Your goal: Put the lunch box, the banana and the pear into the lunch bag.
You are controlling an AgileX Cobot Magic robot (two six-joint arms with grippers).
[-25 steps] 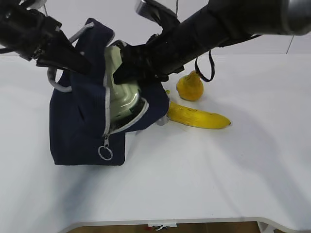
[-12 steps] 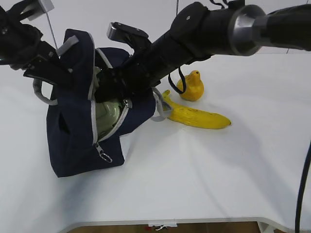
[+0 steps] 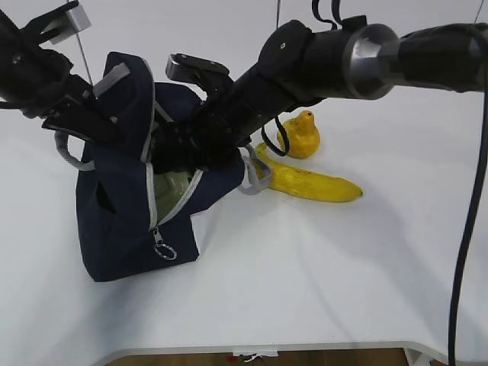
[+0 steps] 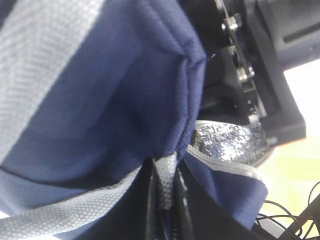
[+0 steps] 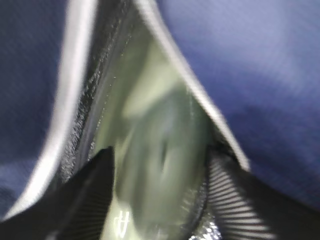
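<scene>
White table [image 3: 320,274] with lunch bag [image 3: 122,221], banana [image 3: 309,183], pear [image 3: 300,136].

the lunch bag [image 3: 126,221] is matt navy woven cloth with coarse grey webbing handles [image 4: 45,60], a metal ring pull [image 3: 168,252] and a crinkled silver foil lining [image 4: 227,142]. the lunch box [image 5: 160,165] lid looks smooth and glossy. the banana [image 3: 313,183] and pear [image 3: 299,137] have smooth, slightly shiny skins. the table [image 3: 343,274] is matt white.
</scene>
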